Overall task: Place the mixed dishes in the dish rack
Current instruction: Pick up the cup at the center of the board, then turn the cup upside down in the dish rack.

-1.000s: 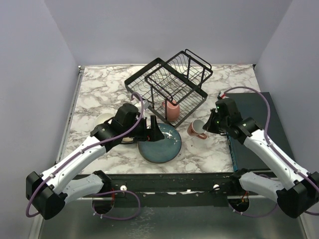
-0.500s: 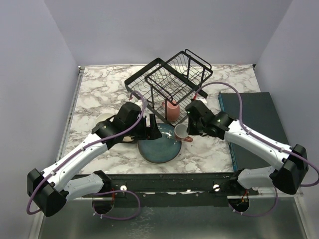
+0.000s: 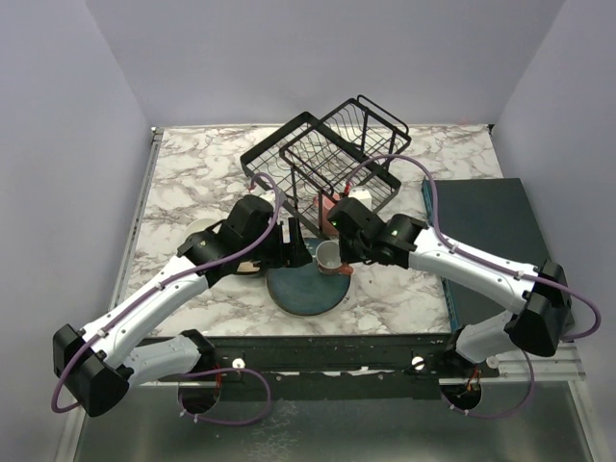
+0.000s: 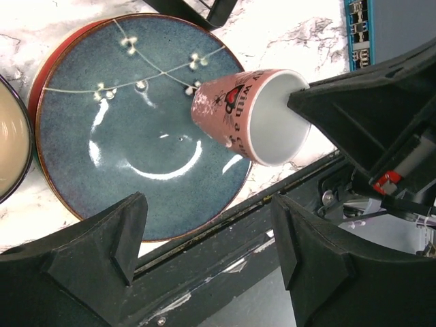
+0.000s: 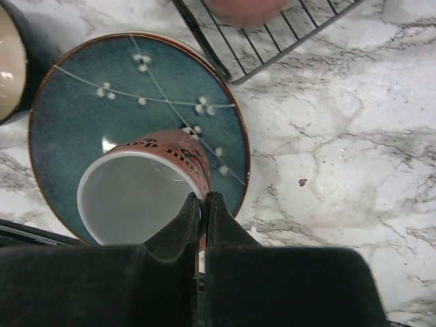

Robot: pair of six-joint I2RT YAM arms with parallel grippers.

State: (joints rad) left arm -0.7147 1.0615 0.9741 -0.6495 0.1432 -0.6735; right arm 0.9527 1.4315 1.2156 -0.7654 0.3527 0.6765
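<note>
Right claw pinches the pink mug by its rim over the teal-blue plate, near edge of the bench; left claw gapes empty alongside.

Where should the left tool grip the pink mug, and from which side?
Probably across the body of the pink mug near its base, from the side away from the right tool, which pinches the rim; the round wall there is bare.
</note>
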